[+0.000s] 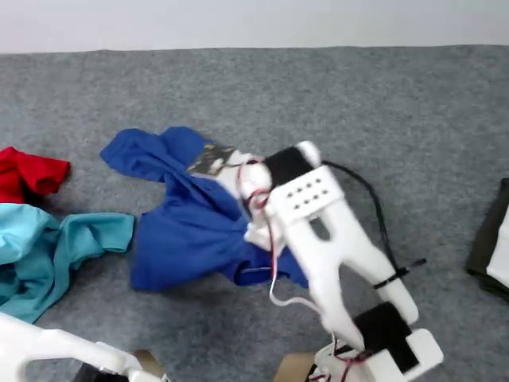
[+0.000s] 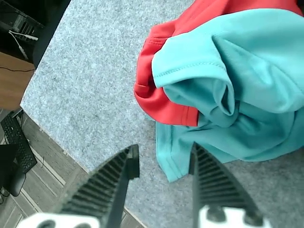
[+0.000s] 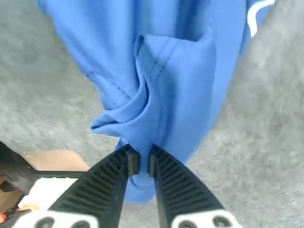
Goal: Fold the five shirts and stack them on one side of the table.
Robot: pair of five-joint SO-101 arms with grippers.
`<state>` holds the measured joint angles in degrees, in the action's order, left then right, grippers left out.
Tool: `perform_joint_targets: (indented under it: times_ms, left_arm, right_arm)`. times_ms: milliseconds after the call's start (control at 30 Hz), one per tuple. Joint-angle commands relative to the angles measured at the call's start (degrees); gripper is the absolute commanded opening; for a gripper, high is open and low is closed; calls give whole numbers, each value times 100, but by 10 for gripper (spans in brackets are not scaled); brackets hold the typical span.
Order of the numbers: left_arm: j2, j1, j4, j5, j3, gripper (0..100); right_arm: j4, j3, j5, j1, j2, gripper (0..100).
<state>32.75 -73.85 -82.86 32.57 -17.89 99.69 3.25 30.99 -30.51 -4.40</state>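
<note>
A blue shirt [image 1: 191,215] lies crumpled at the middle of the grey table, partly lifted. My right gripper [image 3: 140,161] is shut on a bunched fold of the blue shirt [image 3: 156,85]; in the high view the right gripper [image 1: 256,232] sits at the shirt's near right edge. A teal shirt [image 1: 48,251] and a red shirt [image 1: 28,173] lie crumpled at the left. My left gripper [image 2: 164,164] hangs open above the near edge of the teal shirt [image 2: 237,71], which lies over the red shirt [image 2: 161,95].
Dark and white garments [image 1: 493,243] lie at the table's right edge. The left arm [image 1: 56,346] shows at the near left corner. The table's edge [image 2: 61,147] runs close by the left gripper, with floor and a keyboard [image 2: 16,142] beyond. Bare grey carpet [image 1: 334,95] covers the far side.
</note>
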Motion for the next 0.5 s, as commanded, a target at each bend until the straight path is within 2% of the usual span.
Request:
perform_joint_targets:
  times_ms: [0, 100, 167, 300, 467]
  left_arm:
    - [158, 53, -44, 62, 171, 178]
    - [158, 53, -44, 62, 171, 178]
    - [158, 53, -44, 62, 171, 178]
    - [158, 35, -44, 62, 171, 178]
    - [158, 35, -44, 62, 171, 178]
  right_arm:
    - [-426, -35, 281, 426, 286, 14]
    - [-857, -35, 264, 453, 664, 24]
    - [-831, -149, 149, 435, 743, 72]
    - [347, -598, 123, 233, 611, 229]
    - [330, -97, 237, 75, -119, 231]
